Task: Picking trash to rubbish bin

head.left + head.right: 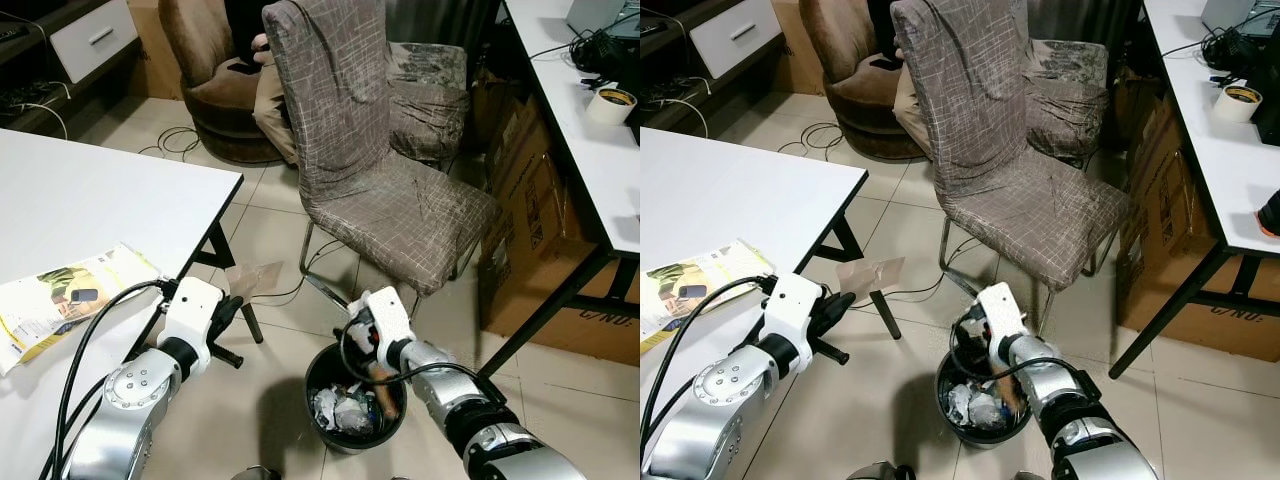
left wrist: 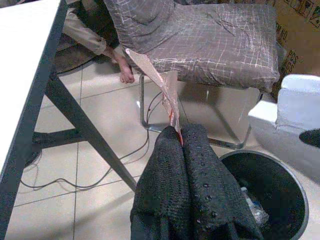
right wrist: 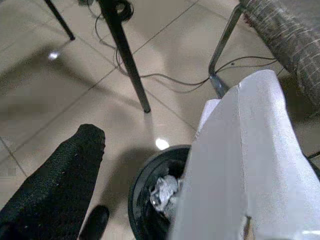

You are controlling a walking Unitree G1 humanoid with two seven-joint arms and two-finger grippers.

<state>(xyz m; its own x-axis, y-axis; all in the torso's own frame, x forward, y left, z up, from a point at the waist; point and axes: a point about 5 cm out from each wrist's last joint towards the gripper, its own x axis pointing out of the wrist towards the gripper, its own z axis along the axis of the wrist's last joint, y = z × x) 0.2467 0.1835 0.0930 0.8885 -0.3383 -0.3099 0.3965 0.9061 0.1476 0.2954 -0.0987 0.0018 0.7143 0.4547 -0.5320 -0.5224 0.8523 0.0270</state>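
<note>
Left wrist view shows a thin, crumpled pinkish-brown paper scrap point(image 2: 160, 85) pinched between the two black fingers of the left gripper point(image 2: 179, 137), which are pressed together on its lower end. From the head camera, this scrap point(image 1: 870, 273) hangs in the air near the corner of the white table point(image 1: 90, 200), above the tiled floor point(image 1: 270, 225) and to the left of the round black rubbish bin point(image 1: 355, 400). The bin stands on the floor and holds crumpled white paper point(image 1: 335, 408). The right gripper point(image 1: 352, 325) is above the rim of the bin; I cannot tell if its fingers are open or closed. A yellow-green printed leaflet point(image 1: 65, 295) lies at the table edge. Behind the bin stands a chair with brown-grey fabric cover point(image 1: 380, 170), and a person's hand point(image 2: 126, 76) is beyond it.
</note>
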